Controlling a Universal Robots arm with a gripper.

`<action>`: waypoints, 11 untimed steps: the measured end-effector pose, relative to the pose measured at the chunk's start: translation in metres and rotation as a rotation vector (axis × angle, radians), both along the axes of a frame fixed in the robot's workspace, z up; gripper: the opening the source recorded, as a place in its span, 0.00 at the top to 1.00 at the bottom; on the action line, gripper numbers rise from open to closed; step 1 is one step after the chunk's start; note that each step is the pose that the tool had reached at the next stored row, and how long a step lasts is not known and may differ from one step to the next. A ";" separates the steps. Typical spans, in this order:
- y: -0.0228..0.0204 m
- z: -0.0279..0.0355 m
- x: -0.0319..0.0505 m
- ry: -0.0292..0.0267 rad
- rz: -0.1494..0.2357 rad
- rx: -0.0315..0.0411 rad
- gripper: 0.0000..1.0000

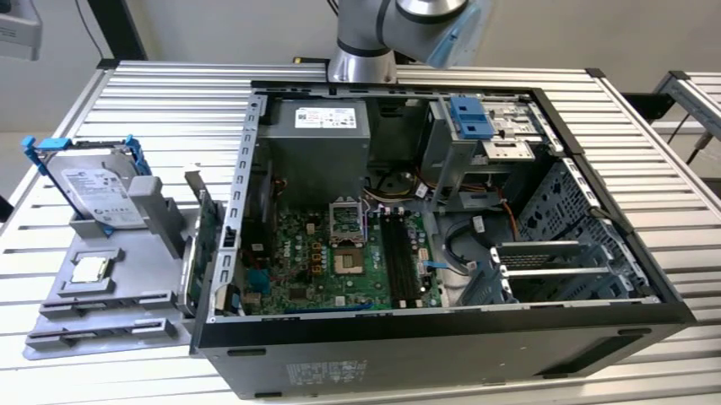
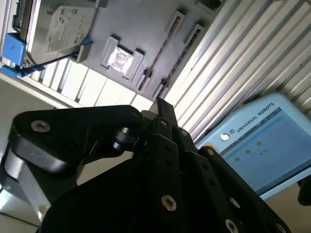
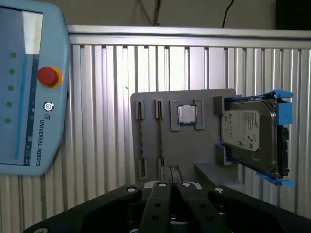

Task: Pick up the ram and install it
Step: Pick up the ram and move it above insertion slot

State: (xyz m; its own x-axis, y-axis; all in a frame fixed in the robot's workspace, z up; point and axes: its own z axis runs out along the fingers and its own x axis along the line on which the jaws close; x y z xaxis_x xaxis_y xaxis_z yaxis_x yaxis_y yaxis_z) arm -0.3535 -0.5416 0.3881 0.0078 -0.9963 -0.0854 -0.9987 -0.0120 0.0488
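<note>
- The table (image 1: 631, 118) is a metal top of pale ribs running side by side, and it shows in both wrist views too.
- A black computer case (image 1: 451, 354) lies on its side on the middle of the surface, its open side facing up. It reaches from near the far edge almost to the near edge.
- A flat grey parts holder (image 1: 135, 291) lies just beside the case, towards the surface's edge at the exterior view's left. It has narrow slots at one end and upright supports at the other.
- A pale blue control pendant (image 3: 29, 97) rests screen up on the ribs, apart from the holder's slotted end.
</note>
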 end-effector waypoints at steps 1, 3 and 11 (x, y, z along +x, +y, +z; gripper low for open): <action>0.0000 0.0000 0.0000 0.0000 0.016 0.0000 1.00; 0.0000 0.0000 0.0000 0.0001 0.018 0.0004 1.00; 0.0000 0.0000 0.0000 0.0000 0.018 0.0023 0.00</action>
State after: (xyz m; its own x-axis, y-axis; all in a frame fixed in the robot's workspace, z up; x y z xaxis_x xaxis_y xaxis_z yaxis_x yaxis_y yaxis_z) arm -0.3535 -0.5416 0.3881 0.0262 -0.9958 -0.0877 -0.9983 -0.0305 0.0487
